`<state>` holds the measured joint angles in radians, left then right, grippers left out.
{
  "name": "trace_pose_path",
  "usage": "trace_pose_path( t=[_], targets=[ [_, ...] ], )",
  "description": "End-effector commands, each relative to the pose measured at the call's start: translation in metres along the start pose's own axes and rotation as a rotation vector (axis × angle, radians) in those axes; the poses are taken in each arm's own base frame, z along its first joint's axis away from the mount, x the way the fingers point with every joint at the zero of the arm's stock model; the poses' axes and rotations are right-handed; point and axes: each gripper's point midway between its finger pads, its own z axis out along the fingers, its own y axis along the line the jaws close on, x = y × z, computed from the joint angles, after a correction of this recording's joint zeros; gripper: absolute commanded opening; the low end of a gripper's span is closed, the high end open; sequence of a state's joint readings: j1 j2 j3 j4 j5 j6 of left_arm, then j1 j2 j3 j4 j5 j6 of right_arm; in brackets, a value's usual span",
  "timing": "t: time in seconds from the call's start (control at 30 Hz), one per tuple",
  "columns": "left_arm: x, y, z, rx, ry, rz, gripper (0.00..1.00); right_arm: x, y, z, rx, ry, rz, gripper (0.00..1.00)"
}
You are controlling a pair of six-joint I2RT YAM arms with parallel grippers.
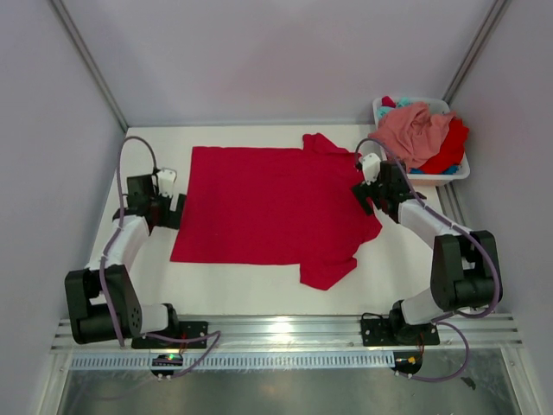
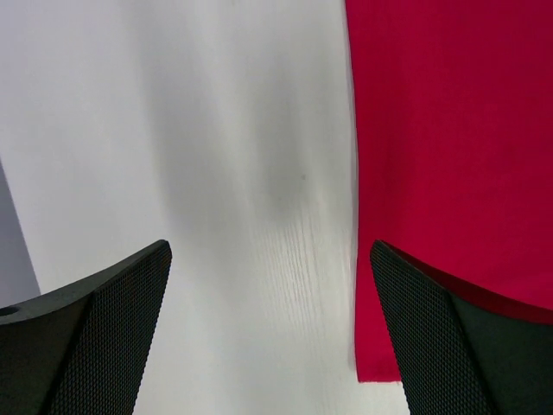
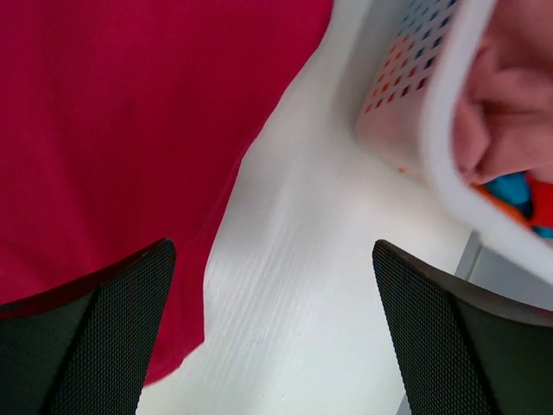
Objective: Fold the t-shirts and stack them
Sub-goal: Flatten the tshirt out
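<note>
From above: red t-shirt (image 1: 268, 203) flat across mid-frame on the surface (image 1: 233, 290); salmon t-shirt (image 1: 415, 130) heaped in the basket (image 1: 445, 180), upper right. Left jaws at the red hem, right jaws at the sleeve side.

Left wrist: jaws spread wide, empty; hem down frame right.

Right wrist: same wide, empty spread; basket rim upper right.

Risk: closing beside the edge and pinching nothing, or bumping the nearby basket.

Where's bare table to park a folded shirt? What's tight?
Best: table strip between the red t-shirt's near edge and the front rail. Thinner strip behind it along the back wall. Left margin narrow, left hand there. Crowded: far right, where right hand and basket bunch beside the shirt.
</note>
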<state>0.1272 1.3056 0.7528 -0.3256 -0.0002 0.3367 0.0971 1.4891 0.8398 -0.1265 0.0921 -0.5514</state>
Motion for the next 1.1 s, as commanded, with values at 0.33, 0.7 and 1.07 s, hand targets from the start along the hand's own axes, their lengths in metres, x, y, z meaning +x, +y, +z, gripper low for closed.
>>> trace_pose_path(
  t=[0.33,0.7,1.07],
  targets=[
    [-0.206,-0.016,-0.001,0.254,-0.355,-0.281,0.98,-0.22,-0.052,-0.067,-0.105,-0.711,0.392,0.99],
    [-0.246,-0.127,0.083,0.467,-0.05,0.102,0.99,-0.226,0.056,-0.017,-0.735,-0.508,0.044,0.95],
    [-0.289,-0.132,0.132,0.358,-0.141,0.054,0.99,-0.221,0.023,0.088,-0.516,-0.325,0.02,0.96]
  ],
)
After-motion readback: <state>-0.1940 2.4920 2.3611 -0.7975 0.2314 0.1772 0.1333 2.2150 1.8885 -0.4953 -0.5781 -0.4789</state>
